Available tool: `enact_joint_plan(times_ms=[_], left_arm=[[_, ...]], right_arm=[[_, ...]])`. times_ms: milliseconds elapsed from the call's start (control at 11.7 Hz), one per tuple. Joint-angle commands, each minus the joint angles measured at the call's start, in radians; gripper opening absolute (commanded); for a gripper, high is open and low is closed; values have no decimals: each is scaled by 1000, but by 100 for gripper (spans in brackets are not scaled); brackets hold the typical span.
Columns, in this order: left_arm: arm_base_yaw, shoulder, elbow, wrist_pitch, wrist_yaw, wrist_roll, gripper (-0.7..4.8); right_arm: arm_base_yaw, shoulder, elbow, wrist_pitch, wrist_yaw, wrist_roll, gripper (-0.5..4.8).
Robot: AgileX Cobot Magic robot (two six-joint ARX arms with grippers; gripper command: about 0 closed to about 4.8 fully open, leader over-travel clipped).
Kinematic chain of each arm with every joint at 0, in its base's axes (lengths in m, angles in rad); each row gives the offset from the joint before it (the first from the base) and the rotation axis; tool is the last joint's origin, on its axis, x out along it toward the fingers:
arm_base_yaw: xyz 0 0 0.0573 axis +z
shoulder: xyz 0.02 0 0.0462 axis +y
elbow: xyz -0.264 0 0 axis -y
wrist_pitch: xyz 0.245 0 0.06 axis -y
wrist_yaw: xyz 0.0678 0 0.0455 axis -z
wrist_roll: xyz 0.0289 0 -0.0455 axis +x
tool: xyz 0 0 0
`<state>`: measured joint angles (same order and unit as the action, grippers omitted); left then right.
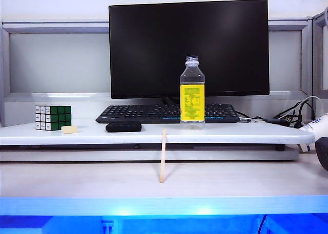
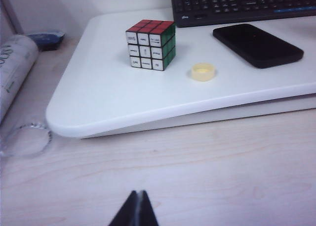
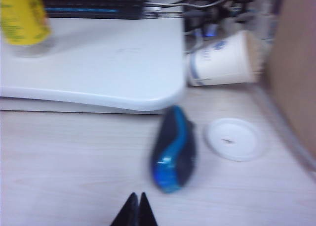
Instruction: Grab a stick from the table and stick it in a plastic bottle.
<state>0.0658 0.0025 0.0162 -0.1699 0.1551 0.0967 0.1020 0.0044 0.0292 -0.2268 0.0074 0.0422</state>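
1. My left gripper (image 2: 137, 208) hangs low over the bare table (image 2: 207, 171), just in front of the white raised shelf board's (image 2: 113, 102) rounded corner. Its two dark fingertips are pressed together, with nothing between them.
2. My right gripper (image 3: 136, 210) sits over the table on the other side, fingertips likewise pinched together and empty. A black-and-blue computer mouse (image 3: 174, 149) lies just ahead of it.
3. Neither of my grippers shows in the exterior view.
4. The stick (image 1: 163, 155) is well apart from both grippers. In the exterior view it stands tilted near the middle, lower end on the table and upper end leaning against the shelf board's front edge.
5. The plastic bottle (image 1: 192, 93) stands upright and uncapped on the shelf board, in front of the black keyboard (image 1: 166, 112) and the dark monitor (image 1: 188, 47), a little right of the stick.
6. On the left part of the shelf are a Rubik's cube (image 2: 150, 44), a small pale yellow cap (image 2: 203, 71) and a black phone (image 2: 257, 44).
7. Near my right gripper a paper cup (image 3: 224, 60) lies on its side beside the shelf's end, and a flat white lid (image 3: 236, 139) rests on the table next to the mouse.
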Motion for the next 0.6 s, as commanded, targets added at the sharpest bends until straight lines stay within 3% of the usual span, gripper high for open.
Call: enact_joint_plan(times_ms=[86,342,599], left_arm=[[-1,1,0,0,127,-3,-6],[-2,1,4,-3,257,-4,-6],[-2,1,4,-3,272,-50,-6]], right_arm=[[6,0,-5,-1,-77,58,-6],[48,0,-2,23,-117,85,-6],[148,8,40,118,-114,224,-6]])
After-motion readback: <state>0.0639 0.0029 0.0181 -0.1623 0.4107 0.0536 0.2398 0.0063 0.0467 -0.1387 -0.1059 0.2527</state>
